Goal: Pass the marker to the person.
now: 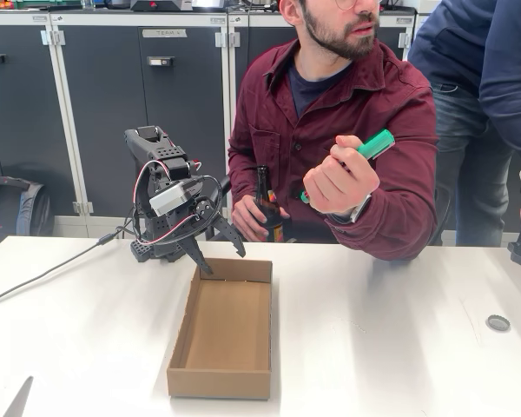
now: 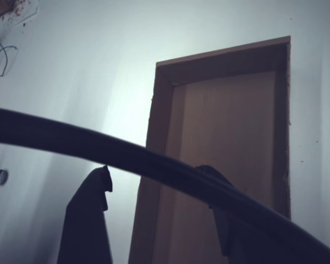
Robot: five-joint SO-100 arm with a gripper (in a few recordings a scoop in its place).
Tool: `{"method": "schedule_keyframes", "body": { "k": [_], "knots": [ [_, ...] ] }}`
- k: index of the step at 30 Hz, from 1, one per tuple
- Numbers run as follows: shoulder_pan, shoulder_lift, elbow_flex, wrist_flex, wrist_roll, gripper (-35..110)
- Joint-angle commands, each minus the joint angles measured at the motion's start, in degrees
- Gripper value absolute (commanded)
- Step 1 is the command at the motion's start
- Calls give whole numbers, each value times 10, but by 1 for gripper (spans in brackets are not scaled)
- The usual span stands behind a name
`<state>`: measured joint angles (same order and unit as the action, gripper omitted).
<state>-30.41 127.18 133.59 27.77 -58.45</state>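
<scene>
Your gripper (image 1: pixel 218 257) hangs released and empty over the far end of the box (image 1: pixel 224 387). The marker (image 1: pixel 365 155) is in the person's (image 1: pixel 365 95) raised hand (image 1: pixel 339 178), well above the table (image 1: pixel 399 347).

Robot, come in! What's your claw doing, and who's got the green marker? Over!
Claw open, empty, over cardboard box. Marker in person's hand. Nothing blocking.
</scene>
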Motion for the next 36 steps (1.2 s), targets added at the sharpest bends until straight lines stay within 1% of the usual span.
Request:
{"method": "schedule_keyframes", "body": {
  "k": [1,36],
  "knots": [
    [4,24,-23,-11,-7,33],
    [10,24,-26,-9,-8,33]
  ]
}}
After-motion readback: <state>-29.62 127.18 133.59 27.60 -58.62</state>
